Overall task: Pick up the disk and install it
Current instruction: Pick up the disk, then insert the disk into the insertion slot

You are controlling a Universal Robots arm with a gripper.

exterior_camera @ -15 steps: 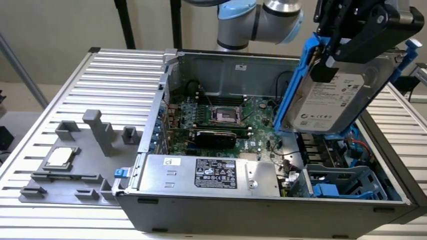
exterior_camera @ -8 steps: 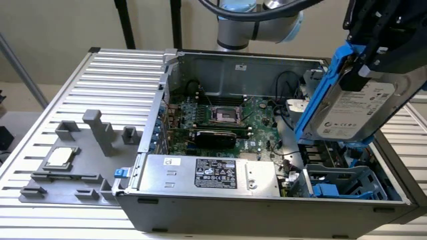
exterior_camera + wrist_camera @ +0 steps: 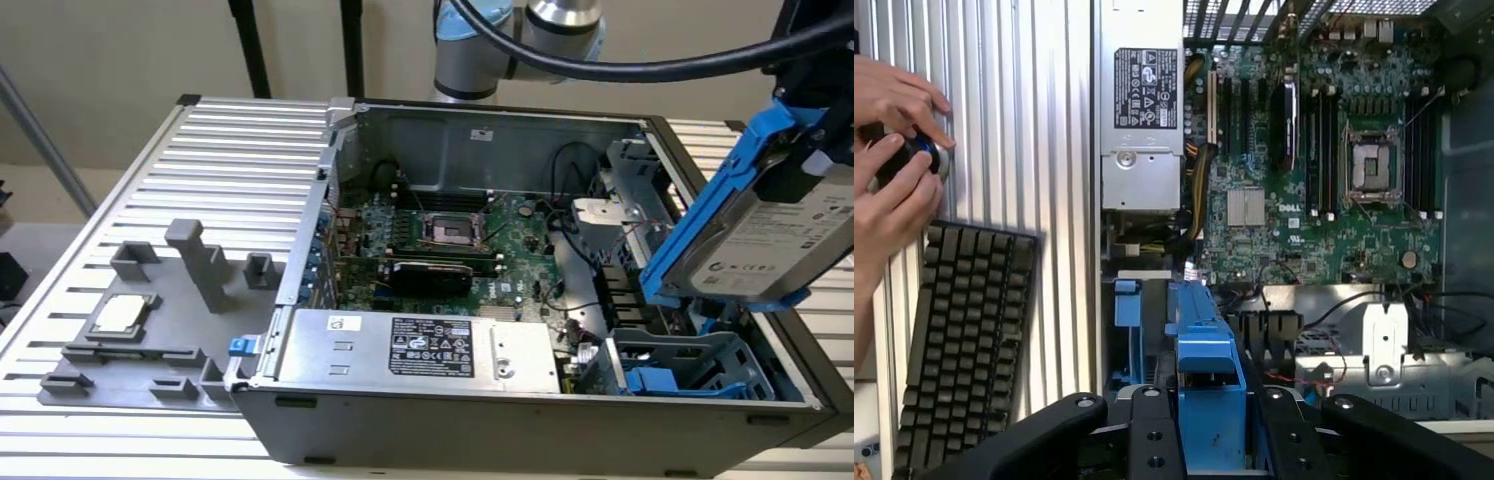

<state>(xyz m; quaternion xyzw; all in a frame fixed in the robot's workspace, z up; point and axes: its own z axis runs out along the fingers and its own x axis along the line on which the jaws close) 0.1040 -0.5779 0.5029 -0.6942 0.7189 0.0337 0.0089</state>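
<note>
A slatted metal table (image 3: 240, 140) carries everything, and most of it lies well away from the gripper (image 3: 1209, 430). The open computer case (image 3: 534, 420) sits directly beneath the gripper, its side panel off. Inside, the green motherboard (image 3: 441, 230) lies below and farther off, while the silver power-supply box (image 3: 414, 345) lies along the case's front wall, also apart from the gripper. A dark keyboard (image 3: 964, 340) rests on the table outside the case. The blue drive bay (image 3: 681, 370) in the case's corner is the part nearest below the gripper. The disk (image 3: 774, 240) is clamped between the gripper's fingers, which stand partly closed against its blue carrier; it hangs tilted in the air above that corner, label side showing, touching nothing in the case. Far from the gripper, a grey fixture plate (image 3: 147, 300) holds a small square CPU chip (image 3: 118, 315). Beyond the keyboard, a person's hands (image 3: 894, 150) grip a small round blue object.
</note>
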